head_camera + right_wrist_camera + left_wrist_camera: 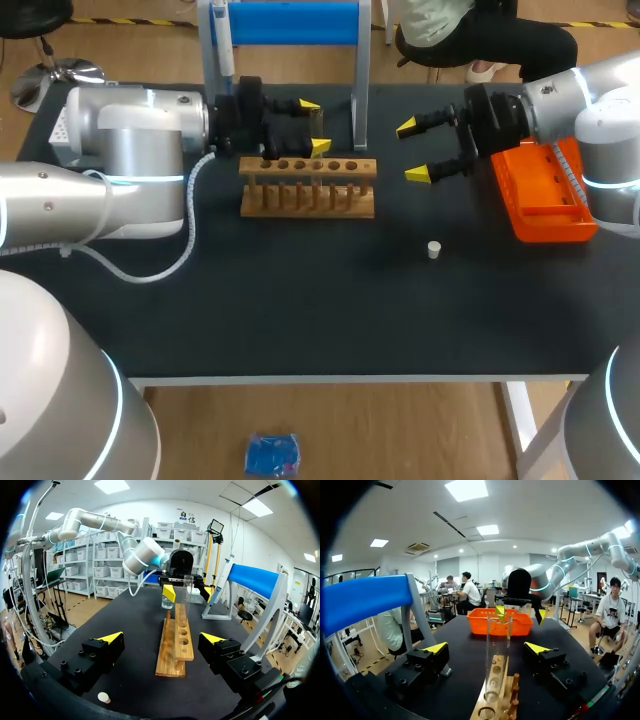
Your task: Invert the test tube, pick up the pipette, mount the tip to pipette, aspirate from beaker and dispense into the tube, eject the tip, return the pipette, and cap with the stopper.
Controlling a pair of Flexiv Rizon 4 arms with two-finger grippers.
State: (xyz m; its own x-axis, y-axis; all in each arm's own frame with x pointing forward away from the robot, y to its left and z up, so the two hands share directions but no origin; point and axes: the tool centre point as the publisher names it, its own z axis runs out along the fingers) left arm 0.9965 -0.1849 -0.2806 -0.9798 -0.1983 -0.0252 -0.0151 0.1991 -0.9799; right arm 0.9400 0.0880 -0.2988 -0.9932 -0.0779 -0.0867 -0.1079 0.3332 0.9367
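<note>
Clear glass test tube (pixel 498 655) stands upright in wooden rack (pixel 300 210).

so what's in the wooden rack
One clear glass tube stands upright in a hole of the rack, between the left end effector's open fingers. The other holes look empty. The tube's lower end is hidden by the wood.

Orange tray (pixel 550 225), brown rack (pixel 308 190), white stopper (pixel 434 250), black table (pixel 300 310).

no legible text, labels or numbers on table items.
</note>
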